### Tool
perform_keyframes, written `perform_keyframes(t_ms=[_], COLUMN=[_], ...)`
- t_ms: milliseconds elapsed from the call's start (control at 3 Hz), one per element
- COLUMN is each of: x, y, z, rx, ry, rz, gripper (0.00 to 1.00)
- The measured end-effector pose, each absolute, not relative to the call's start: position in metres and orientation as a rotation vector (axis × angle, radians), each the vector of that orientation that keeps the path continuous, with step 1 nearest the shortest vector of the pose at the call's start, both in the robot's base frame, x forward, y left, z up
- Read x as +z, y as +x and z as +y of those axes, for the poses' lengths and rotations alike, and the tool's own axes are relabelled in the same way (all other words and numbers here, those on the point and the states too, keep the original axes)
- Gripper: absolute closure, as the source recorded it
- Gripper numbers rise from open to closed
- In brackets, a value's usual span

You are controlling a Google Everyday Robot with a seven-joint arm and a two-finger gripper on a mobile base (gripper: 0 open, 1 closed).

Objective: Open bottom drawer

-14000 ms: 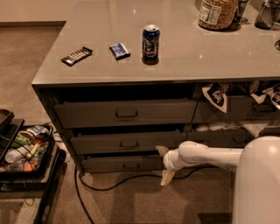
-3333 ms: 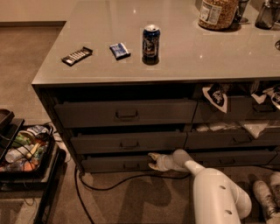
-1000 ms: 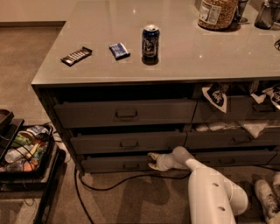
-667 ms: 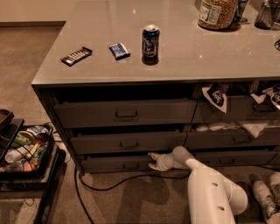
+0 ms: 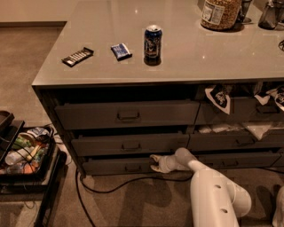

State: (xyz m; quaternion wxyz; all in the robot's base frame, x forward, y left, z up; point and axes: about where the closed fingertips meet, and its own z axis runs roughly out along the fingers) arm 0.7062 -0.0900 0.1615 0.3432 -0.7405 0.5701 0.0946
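The bottom drawer (image 5: 111,166) is the lowest, shallow dark grey front of the left stack of three, with a small rectangular pull (image 5: 132,168) at its centre. It stands slightly out from the cabinet, about as far as the two drawers above. My gripper (image 5: 153,162) is low at the drawer front, just right of the pull, its pale fingers pointing left at the front's upper edge. The white arm (image 5: 213,190) runs from the lower right to it.
The grey counter (image 5: 186,62) bears a can (image 5: 152,42), a blue packet (image 5: 120,51), a dark bar (image 5: 77,56) and a jar (image 5: 220,13). White cloths (image 5: 257,128) hang from the right stack. A tray of items (image 5: 24,148) stands at the left. A black cable (image 5: 120,184) lies on the carpet.
Long ago the arm hung in front of the stack, off the drawer; it then reached in to the bottom front. Over the last second only the shoes at the right visibly move.
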Motion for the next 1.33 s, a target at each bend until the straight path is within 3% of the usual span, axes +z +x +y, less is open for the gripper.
perform_keyframes(t_ms=[1333], x=[0.1661], y=[0.7089], z=[-0.0863], rx=[0.187], ry=[-1.912], rz=[1.460], gripper=[1.00])
